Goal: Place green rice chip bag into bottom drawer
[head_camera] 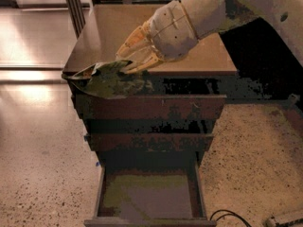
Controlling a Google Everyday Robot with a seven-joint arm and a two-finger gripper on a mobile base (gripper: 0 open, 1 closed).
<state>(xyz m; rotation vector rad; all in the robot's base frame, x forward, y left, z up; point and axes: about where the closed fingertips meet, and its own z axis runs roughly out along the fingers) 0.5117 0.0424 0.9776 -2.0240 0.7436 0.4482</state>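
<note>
Camera view: tool pinched on bag at bench front-left corner. Bag's long axis runs along the front edge. Open bottom drawer lies below, slightly right.

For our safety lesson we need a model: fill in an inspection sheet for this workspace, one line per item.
Surface: brown cabinet top, partly hidden by the arm.
Job's things: green rice chip bag overhanging the top's front-left edge; bottom drawer pulled open, nothing inside.
Clutter: nothing seen.
Grippers: hand shut on the bag, over the front-left corner.
Cables: black cable lying at lower right.
Surroundings: speckled floor; two upper drawers shut.
</note>
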